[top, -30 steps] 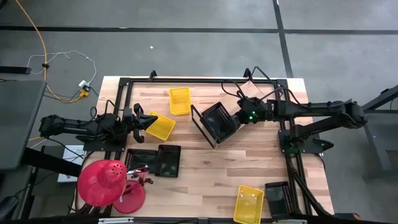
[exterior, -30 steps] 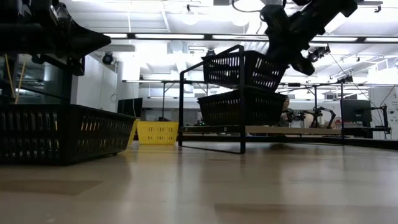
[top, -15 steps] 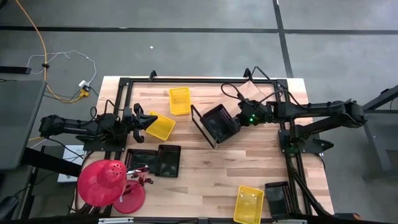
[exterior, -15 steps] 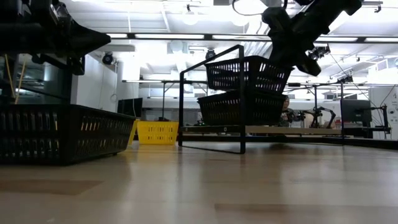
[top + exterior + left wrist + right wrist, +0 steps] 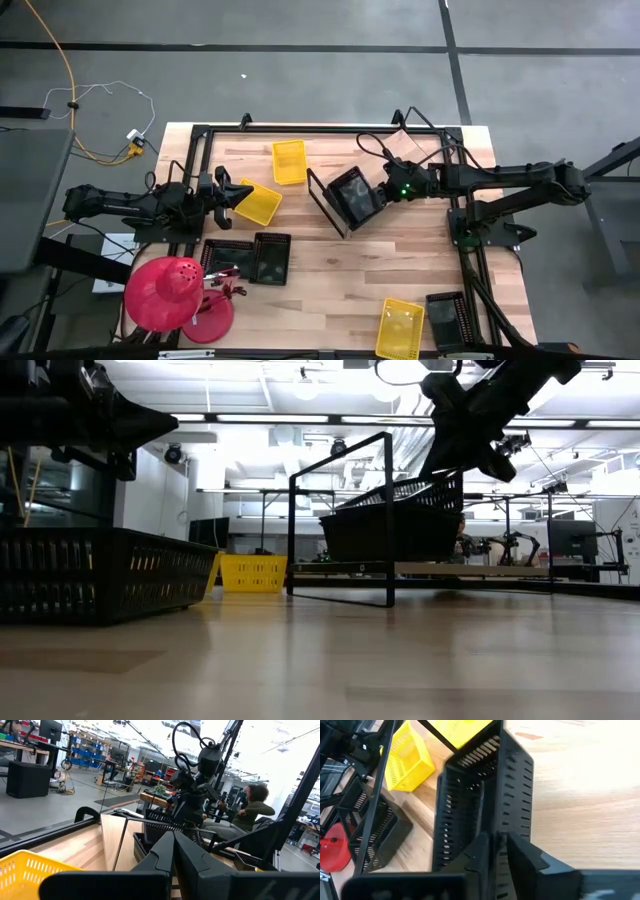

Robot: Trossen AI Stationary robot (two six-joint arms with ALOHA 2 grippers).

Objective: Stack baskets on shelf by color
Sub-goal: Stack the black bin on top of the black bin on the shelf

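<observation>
My right gripper (image 5: 388, 190) (image 5: 455, 455) is opening on a black basket (image 5: 352, 195) (image 5: 420, 492) over the shelf (image 5: 318, 196) (image 5: 388, 510). The basket sits tilted inside another black basket (image 5: 375, 538) on the shelf's wooden board (image 5: 450, 568). My left gripper (image 5: 232, 196) (image 5: 174, 845) waits shut and raised at the table's left side, beside a yellow basket (image 5: 261, 204) (image 5: 22, 867) that lies on the table. Another yellow basket (image 5: 289, 161) (image 5: 253, 572) lies near the far edge. My right gripper has the black basket's long side wall (image 5: 496, 831) at its rim between the two fingers, one finger (image 5: 477, 851) inside and one outside. It comes slanting down from the table's right. The far side is sunk into the lower basket; the held side (image 5: 448, 482) stays higher.
Two black baskets (image 5: 247, 258) (image 5: 100, 575) lie near the left front, beside a red dome (image 5: 163, 290). A yellow basket (image 5: 400, 328) and a black one (image 5: 445, 320) lie at the near right corner. Black table rails (image 5: 195, 160) border the top. A person (image 5: 252, 805) sits beyond the table.
The held black basket has come down over the shelf and tipped: its free side dropped into the lower black basket, while the held side stayed up. My right gripper has drawn slightly toward the table's right and begun to open on it.
</observation>
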